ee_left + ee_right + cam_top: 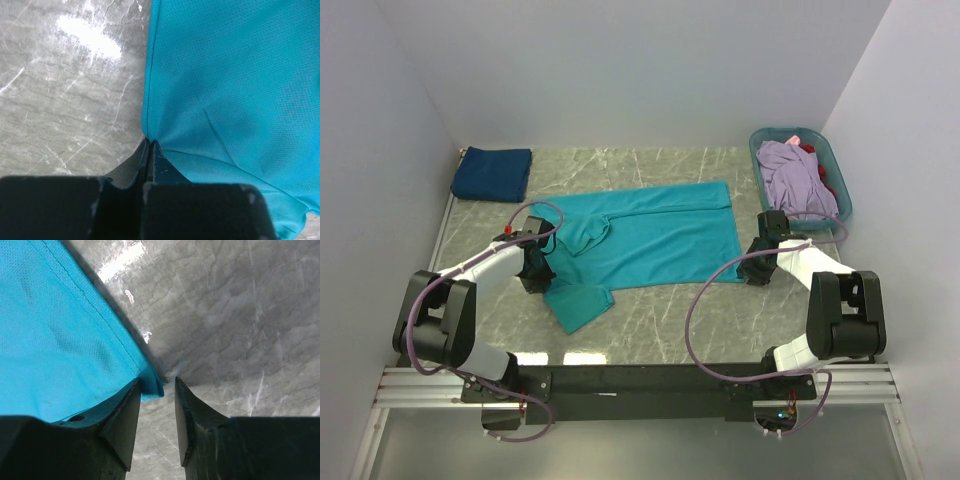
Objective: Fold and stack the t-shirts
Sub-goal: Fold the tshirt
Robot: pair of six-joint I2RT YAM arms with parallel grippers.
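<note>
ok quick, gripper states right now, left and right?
Left gripper: closed, pinching the edge of the teal t-shirt.
Right gripper: open, the shirt's corner at one fingertip, not gripped.

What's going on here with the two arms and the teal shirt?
Both arms are working the teal t-shirt, spread on the table. The left gripper is shut on the shirt's side edge; the right gripper is open at a hem corner, not gripping. A folded navy t-shirt sits at the far left corner; a lavender t-shirt and a red t-shirt lie in the basket.
</note>
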